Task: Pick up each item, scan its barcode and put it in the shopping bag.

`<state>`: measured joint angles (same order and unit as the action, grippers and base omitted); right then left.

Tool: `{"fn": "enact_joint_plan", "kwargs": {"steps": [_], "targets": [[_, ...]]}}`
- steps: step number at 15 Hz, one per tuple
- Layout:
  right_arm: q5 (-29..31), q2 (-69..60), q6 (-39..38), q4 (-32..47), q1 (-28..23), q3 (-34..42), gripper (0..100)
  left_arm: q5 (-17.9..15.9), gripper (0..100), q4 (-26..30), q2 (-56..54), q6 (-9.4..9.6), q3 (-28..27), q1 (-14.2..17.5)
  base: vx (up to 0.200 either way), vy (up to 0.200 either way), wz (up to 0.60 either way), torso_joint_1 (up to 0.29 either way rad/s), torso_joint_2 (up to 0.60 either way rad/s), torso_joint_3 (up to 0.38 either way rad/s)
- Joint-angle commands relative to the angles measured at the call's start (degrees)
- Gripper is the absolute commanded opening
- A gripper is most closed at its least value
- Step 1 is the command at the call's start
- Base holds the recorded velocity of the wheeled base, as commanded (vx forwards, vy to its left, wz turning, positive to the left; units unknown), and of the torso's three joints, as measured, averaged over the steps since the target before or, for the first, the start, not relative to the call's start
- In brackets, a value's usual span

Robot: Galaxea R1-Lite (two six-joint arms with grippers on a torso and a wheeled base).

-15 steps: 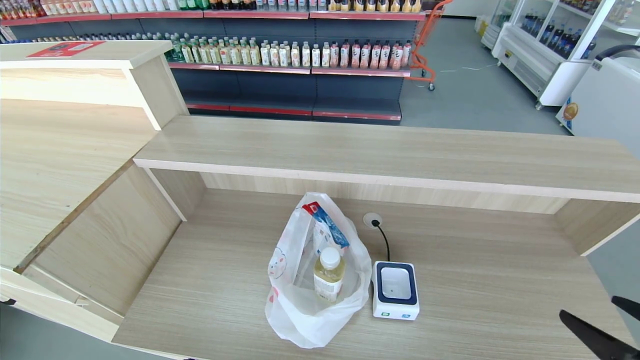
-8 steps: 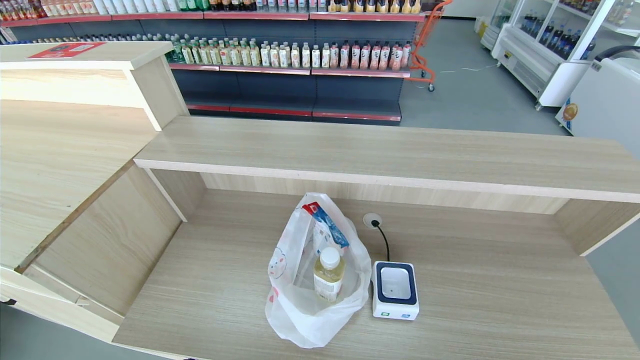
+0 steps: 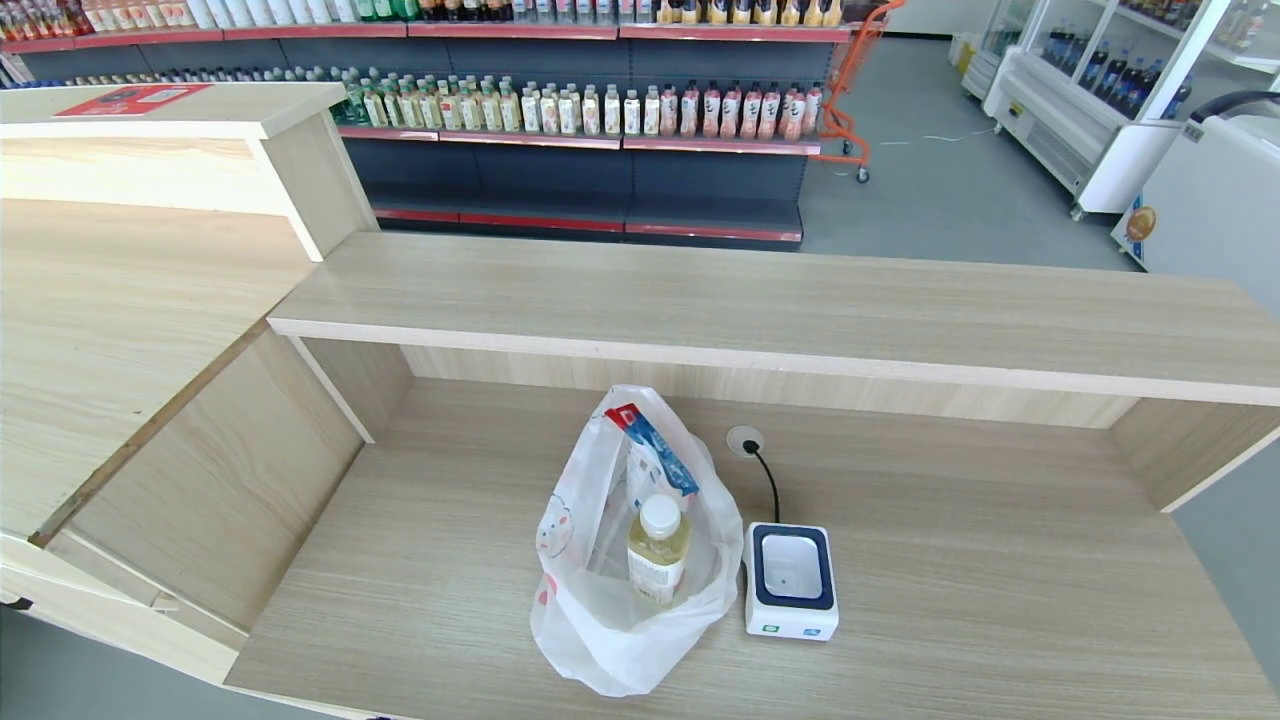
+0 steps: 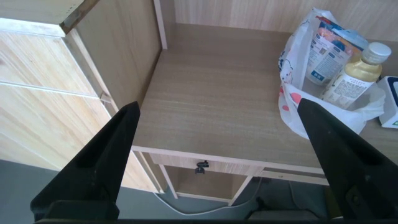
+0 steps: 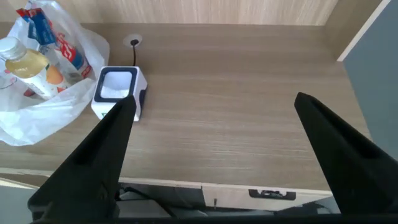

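White shopping bag (image 3: 600,625) at lower centre of the head view on the wooden counter (image 3: 1000,600), yellow drink bottle (image 3: 657,552) and blue-red snack packet (image 3: 655,462) upright inside it, barcode scanner (image 3: 790,580) just right of the bag, left gripper (image 4: 217,104) spread wide and empty, right gripper (image 5: 214,99) likewise spread and empty

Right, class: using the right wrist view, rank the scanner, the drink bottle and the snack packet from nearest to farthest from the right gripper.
1. Scanner: on the counter beside the shopping bag, nearest the right gripper.
2. Drink bottle: upright at the front of the bag.
3. Snack packet: behind the bottle, towards the back wall.
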<state>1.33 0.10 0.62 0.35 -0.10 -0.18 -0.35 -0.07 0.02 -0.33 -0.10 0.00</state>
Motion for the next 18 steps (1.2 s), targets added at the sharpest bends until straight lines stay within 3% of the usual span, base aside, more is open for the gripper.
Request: {"fn": "enact_joint_plan", "kwargs": {"steps": [1,2,9,13,18], "targets": [[0.0,-0.1,0.1,0.1,0.0,0.0,100,0.0,100,0.0,0.0,-0.02,0.0,0.0,0.000,0.000,0.00,0.000,0.00,0.000],[0.0,-0.1,0.1,0.2,0.0,0.0,0,0.0,100,0.0,0.0,-0.02,0.0,0.0,0.000,0.000,0.00,0.000,0.00,0.000],[0.1,-0.1,-0.6,0.2,0.0,0.0,0,0.0,100,0.0,0.0,-0.02,0.0,0.0,0.000,0.000,0.00,0.000,0.00,0.000],[0.1,-0.1,-0.6,0.2,0.0,0.0,0,0.0,100,0.0,0.0,0.07,0.0,0.0,0.000,-0.200,0.00,0.004,0.00,0.004],[0.1,-0.1,-0.6,0.2,0.0,0.0,0,0.0,100,0.0,0.0,-0.02,0.0,0.0,0.000,0.000,0.00,0.000,0.00,0.000]]}}
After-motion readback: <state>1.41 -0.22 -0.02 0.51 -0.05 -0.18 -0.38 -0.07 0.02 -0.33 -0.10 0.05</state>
